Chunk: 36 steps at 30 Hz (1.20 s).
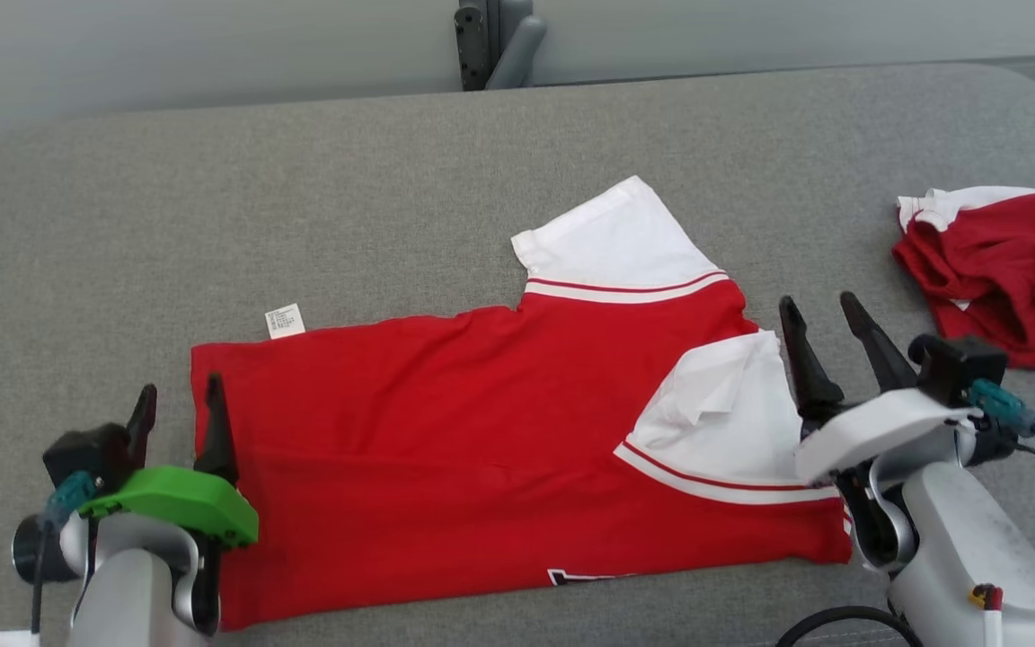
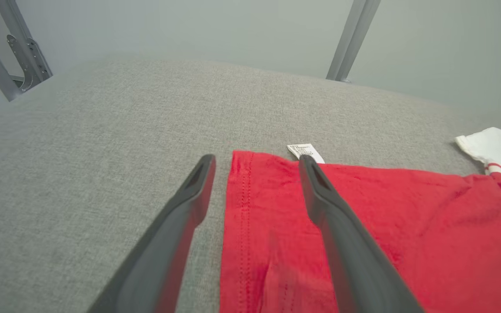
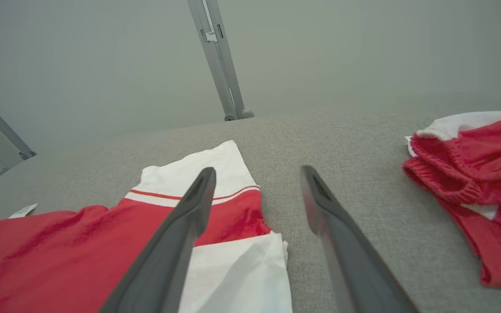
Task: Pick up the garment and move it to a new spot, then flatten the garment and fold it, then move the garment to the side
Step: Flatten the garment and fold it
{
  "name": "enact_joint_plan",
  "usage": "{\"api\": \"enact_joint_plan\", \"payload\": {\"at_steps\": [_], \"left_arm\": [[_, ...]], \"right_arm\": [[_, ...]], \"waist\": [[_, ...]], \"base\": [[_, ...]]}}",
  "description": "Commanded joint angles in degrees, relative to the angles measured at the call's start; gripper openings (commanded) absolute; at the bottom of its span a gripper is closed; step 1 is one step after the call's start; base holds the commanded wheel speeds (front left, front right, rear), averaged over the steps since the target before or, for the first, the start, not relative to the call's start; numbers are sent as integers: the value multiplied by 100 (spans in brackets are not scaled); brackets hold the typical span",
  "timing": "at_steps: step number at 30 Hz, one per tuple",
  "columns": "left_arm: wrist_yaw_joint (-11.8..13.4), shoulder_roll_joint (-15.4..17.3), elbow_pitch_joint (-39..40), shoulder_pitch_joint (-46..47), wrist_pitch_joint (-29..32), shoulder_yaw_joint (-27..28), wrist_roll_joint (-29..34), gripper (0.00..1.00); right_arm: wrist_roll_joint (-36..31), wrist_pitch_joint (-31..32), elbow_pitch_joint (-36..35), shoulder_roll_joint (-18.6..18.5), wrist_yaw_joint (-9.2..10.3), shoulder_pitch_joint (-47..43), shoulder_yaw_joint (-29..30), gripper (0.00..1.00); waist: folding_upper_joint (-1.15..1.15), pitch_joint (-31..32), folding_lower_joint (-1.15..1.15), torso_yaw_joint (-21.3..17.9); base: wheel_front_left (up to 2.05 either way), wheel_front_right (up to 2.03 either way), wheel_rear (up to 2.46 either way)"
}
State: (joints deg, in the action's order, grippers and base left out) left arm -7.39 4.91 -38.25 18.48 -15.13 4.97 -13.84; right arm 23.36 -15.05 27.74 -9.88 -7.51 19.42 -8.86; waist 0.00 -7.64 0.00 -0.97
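A red garment (image 1: 446,422) with white sleeves lies flat on the grey padded surface (image 1: 302,180), folded lengthwise, one sleeve turned in over the body. A small white tag (image 1: 284,321) sticks out at its far left edge. My left gripper (image 1: 178,400) stands open at the garment's left hem (image 2: 242,217), one finger over the red cloth, the other over bare surface. My right gripper (image 1: 821,314) is open at the garment's right end, beside the folded white sleeve (image 3: 237,274). Neither holds anything.
A second crumpled red and white garment (image 1: 1003,270) lies at the right edge of the surface, also in the right wrist view (image 3: 472,182). Grey metal frame legs (image 1: 490,40) stand behind the far edge. A wide stretch of grey surface lies left and behind the garment.
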Motion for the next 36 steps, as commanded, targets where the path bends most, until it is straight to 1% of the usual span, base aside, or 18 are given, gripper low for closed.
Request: {"api": "enact_joint_plan", "payload": {"at_steps": [1,3,4,8,13,14,17,19,24,25,26,27,30,31,36], "left_arm": [[-9,70,-81,199,6,-16,33,100],[-11,114,-231,499,6,-75,-3,100],[-12,168,-434,734,6,-206,-44,100],[-3,309,-869,1170,5,-442,-118,100],[-2,384,-1086,1494,6,-581,-109,100],[-2,384,-1086,1494,6,-581,-109,100],[1,365,-1239,1624,6,-602,-52,100],[55,337,-1301,1722,6,-562,-41,100],[40,203,-1300,1858,9,-581,-21,100],[33,186,-1287,1897,10,-594,-12,65],[27,164,-1285,1917,10,-606,-10,25],[18,139,-1289,1939,10,-630,-8,0],[-5,81,-1285,2009,11,-715,-17,0],[-1,66,-1251,2045,11,-736,-34,0],[-9,-17,-1239,2181,12,-948,-109,0]], "right_arm": [[-49,-15,28,15,6,149,-50,100],[-117,-15,102,19,6,439,-140,100],[-176,-15,235,3,6,742,-214,100],[-244,-14,616,-38,6,1386,-377,100],[-321,52,1223,-129,6,2265,-660,100],[-321,52,1223,-129,6,2265,-660,100],[-354,219,1616,-142,6,2717,-795,100],[-374,325,1856,-162,6,2995,-875,100],[-363,514,2394,-169,6,3527,-1146,100],[-342,576,2509,-171,6,3606,-1200,100],[-330,609,2603,-182,6,3700,-1245,100],[-298,676,2714,-185,6,3787,-1285,100],[-226,704,2951,-177,6,4030,-1373,100],[-224,712,3033,-188,6,4099,-1389,97],[-86,878,3432,-177,6,4401,-1488,90]], "waist": [[0,-420,0,-25],[0,-587,0,-34],[0,-741,0,-39],[0,-987,0,7],[0,-1228,0,124],[0,-1228,0,124],[0,-1344,0,216],[0,-1423,0,282],[0,-1579,0,445],[0,-1603,0,473],[0,-1627,0,502],[0,-1655,0,527],[0,-1739,0,602],[0,-1771,0,624],[0,-1933,0,765]], "base": [[0,0,0],[0,0,0],[0,0,0],[0,0,0],[0,0,0],[0,0,0],[0,0,0],[0,0,0],[0,0,0],[0,0,0],[0,0,0],[0,0,0],[0,0,0],[0,0,0],[0,0,0]]}}
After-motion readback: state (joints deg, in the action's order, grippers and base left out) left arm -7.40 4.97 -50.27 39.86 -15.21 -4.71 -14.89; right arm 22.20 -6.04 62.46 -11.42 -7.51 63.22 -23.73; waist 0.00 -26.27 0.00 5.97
